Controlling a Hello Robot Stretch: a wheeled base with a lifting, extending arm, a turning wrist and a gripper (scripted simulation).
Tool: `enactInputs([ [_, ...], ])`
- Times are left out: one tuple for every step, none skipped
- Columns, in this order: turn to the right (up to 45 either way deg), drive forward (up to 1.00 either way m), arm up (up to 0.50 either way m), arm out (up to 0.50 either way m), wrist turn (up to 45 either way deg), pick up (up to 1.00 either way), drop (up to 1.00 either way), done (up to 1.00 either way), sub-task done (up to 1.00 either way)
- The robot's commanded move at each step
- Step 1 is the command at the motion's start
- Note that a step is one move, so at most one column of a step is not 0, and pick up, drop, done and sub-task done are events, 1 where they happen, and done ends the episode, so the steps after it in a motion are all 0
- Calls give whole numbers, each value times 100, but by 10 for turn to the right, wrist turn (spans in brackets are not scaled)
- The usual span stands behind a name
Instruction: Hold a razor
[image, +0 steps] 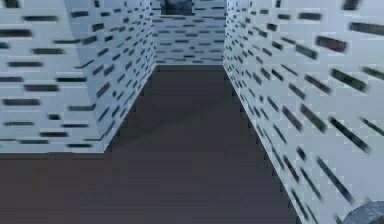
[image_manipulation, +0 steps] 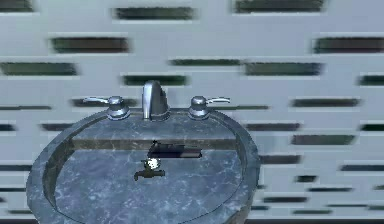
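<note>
Round dark marbled sink (image_manipulation: 42, 176) against a white brick wall (image_manipulation: 290, 95), a small dark thing (image_manipulation: 150, 169) in its basin.

The small dark thing, with a pale spot on it, lies near the middle of the basin, straight in front of the faucet (image_manipulation: 153, 99) and between the two lever handles (image_manipulation: 108, 102) at the sink's back rim; it is too small to tell whether it is the razor. The gripper's state cannot be told. In the forward view a dark floor (image: 185, 150) runs between brick walls.
</note>
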Motion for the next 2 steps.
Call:
enactInputs([
  [0, 0, 50, 0, 0, 0, 0, 0, 0],
  [0, 0, 38, 0, 0, 0, 0, 0, 0],
])
